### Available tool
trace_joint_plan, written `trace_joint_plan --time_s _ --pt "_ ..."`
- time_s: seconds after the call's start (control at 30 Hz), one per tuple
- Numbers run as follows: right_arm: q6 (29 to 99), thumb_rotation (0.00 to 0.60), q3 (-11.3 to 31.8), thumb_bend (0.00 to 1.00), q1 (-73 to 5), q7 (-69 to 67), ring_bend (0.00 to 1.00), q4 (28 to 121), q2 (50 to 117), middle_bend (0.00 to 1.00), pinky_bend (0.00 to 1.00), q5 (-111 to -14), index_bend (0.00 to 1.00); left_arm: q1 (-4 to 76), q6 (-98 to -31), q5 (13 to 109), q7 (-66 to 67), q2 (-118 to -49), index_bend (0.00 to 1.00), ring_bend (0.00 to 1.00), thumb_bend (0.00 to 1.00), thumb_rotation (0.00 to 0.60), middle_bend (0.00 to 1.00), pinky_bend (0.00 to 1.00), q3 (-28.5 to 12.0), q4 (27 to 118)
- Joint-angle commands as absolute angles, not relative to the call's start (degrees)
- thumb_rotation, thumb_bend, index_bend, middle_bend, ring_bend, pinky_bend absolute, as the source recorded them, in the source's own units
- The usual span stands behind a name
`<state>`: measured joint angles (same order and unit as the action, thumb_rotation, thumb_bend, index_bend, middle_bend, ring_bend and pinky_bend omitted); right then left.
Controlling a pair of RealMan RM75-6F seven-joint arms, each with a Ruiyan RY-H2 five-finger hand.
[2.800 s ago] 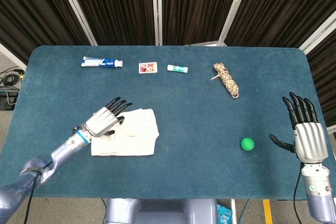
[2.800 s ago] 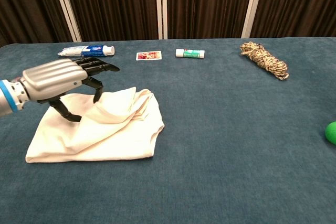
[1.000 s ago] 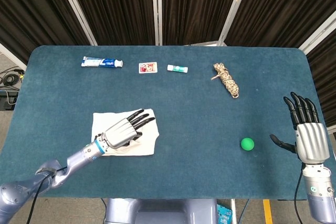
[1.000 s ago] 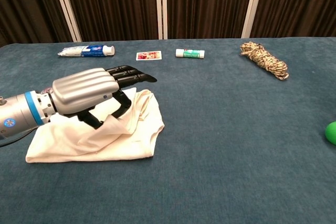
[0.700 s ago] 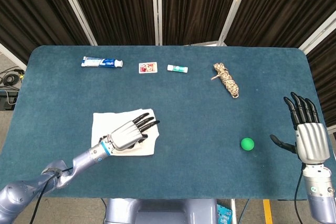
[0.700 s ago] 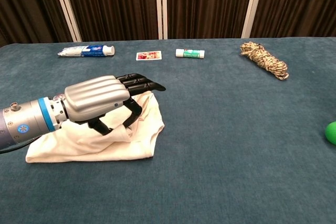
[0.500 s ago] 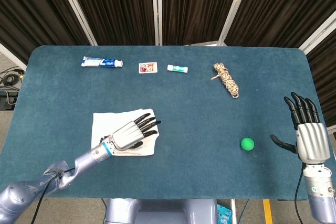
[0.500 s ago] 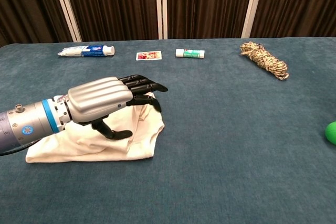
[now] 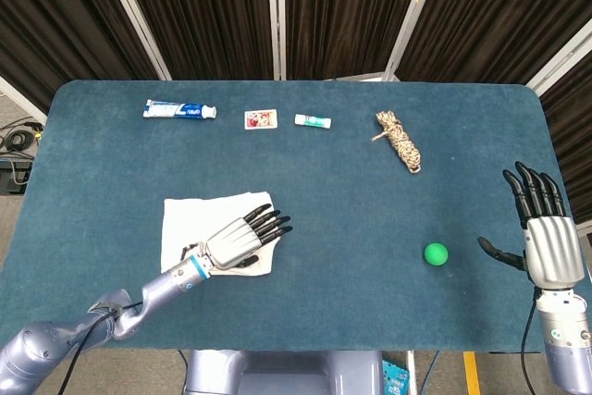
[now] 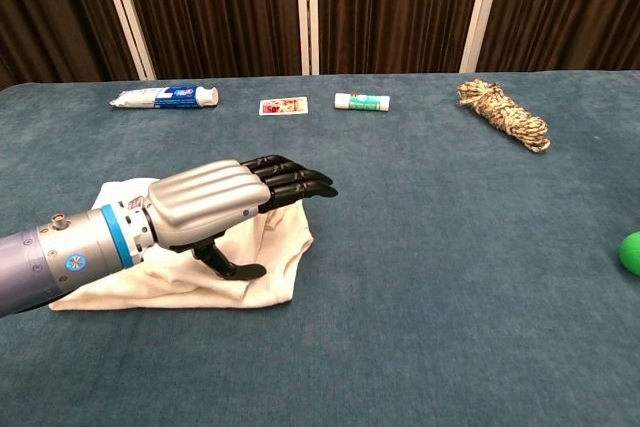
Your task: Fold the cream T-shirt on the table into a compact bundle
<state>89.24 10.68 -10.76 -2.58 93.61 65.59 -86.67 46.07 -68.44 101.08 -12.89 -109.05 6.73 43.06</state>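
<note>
Hovering my left hand (image 9: 239, 240) over folded cream T-shirt (image 9: 190, 224) on table, fingers extended, holding nothing, possibly brushing cloth. Right hand (image 9: 546, 245) idling, fingers spread. Next: gripping edge for another fold.

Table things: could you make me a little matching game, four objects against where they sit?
1. toothpaste tube
2. rope bundle
3. green ball
4. cream T-shirt

A. under the left hand
B. far edge, leftmost
C. near the right hand
D. far side, right of the small items

Pairs: 1-B, 2-D, 3-C, 4-A
</note>
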Motion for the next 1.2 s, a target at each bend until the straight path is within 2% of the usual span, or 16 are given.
trace_joint_plan --time_s 0.03,0.27,0.43,0.6,0.67,0.7,0.77,0.83,1.0,1.07,1.2 --pt "89.2 0.600 10.7 0.00 -10.7 -2.6 0.00 93.6 65.6 0.00 0.00 -86.7 0.04 45.9 -68.5 100.7 -12.9 -109.2 0.00 0.00 0.31 0.600 0.00 0.00 6.3 43.3" --pt "89.3 0.600 10.7 0.00 -10.7 -2.8 0.00 93.6 65.5 0.00 0.00 -86.6 0.04 46.0 -70.5 100.3 -12.9 -108.1 0.00 0.00 0.31 0.600 0.00 0.00 5.0 44.8" --pt "89.3 0.600 10.6 0.00 -10.7 -2.8 0.00 93.8 65.4 0.00 0.00 -86.9 0.04 46.1 -74.6 99.5 -11.9 -103.8 0.00 0.00 0.31 0.600 0.00 0.00 2.0 49.6" --pt "89.5 0.600 10.3 0.00 -10.6 -2.9 0.00 94.2 65.3 0.00 0.00 -87.5 0.04 44.9 -76.1 96.1 -8.0 -95.0 0.00 0.00 0.31 0.600 0.00 0.00 -1.6 61.1" --pt "89.5 0.600 10.2 0.00 -10.6 -2.9 0.00 94.4 65.2 0.00 0.00 -87.8 0.04 43.2 -76.1 93.1 -5.9 -90.5 0.00 0.00 0.25 0.600 0.00 0.00 -3.0 67.0" --pt "89.4 0.600 10.1 0.00 -10.6 -3.0 0.00 94.5 65.1 0.00 0.00 -87.8 0.04 41.0 -76.5 89.9 -4.8 -87.4 0.00 0.00 0.18 0.600 0.00 0.00 -3.9 71.1" --pt "89.3 0.600 10.0 0.00 -10.5 -2.9 0.00 94.6 64.9 0.00 0.00 -87.7 0.04 39.2 -76.6 87.6 -2.5 -84.4 0.00 0.00 0.06 0.600 0.00 0.00 -4.2 76.0" --pt "89.3 0.600 10.0 0.00 -10.5 -2.4 0.00 94.7 64.7 0.00 0.00 -87.6 0.04 36.5 -77.2 84.3 1.1 -80.7 0.00 0.00 0.00 0.600 0.00 0.00 -4.3 81.9" --pt "88.5 0.600 9.8 0.00 -10.3 -1.0 0.00 95.6 64.0 0.00 0.00 -86.8 0.02 28.5 -81.4 76.2 9.0 -73.9 0.00 0.00 0.00 0.600 0.00 0.00 -3.4 93.3" --pt "88.0 0.600 9.6 0.00 -10.2 0.4 0.00 96.0 63.6 0.00 0.00 -86.5 0.01 23.7 -84.9 73.0 12.3 -71.5 0.00 0.00 0.00 0.600 0.00 0.00 -1.7 96.7" --pt "88.0 0.600 9.5 0.00 -10.1 3.6 0.00 96.5 63.3 0.00 0.00 -86.1 0.00 19.6 -87.9 71.7 16.2 -68.8 0.00 0.00 0.00 0.600 0.00 0.00 0.0 101.3"
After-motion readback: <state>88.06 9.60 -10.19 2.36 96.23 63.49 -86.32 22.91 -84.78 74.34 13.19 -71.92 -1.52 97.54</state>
